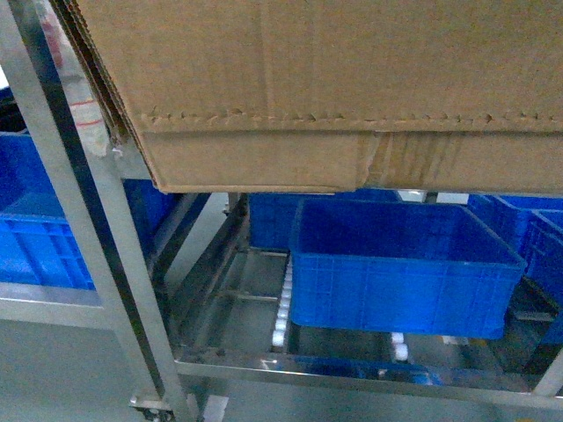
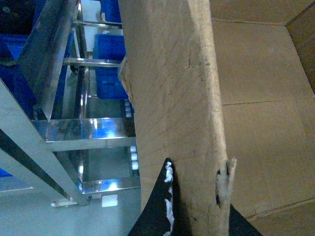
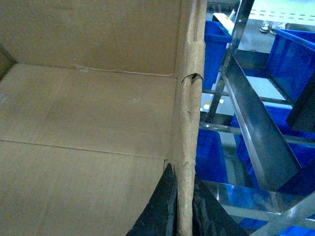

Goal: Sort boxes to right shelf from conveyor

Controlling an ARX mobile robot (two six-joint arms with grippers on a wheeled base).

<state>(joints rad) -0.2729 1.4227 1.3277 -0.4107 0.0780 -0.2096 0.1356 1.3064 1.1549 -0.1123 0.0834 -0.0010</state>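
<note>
Our left gripper and right gripper each pinch a wall of the empty brown corrugated cardboard box, with a blue plastic crate at six o'clock below on the steel-framed roller rack.

Warehouse — steel roller rack, blue crates

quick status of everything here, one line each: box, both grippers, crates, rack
cardboard box: open-topped, empty inside, held up in front of the rack, above the crate
left gripper: shut on the box's left wall
right gripper: shut on the box's right wall
blue crate: upright on the rack's lower roller tier
steel rack: standing, holds several blue crates
</note>
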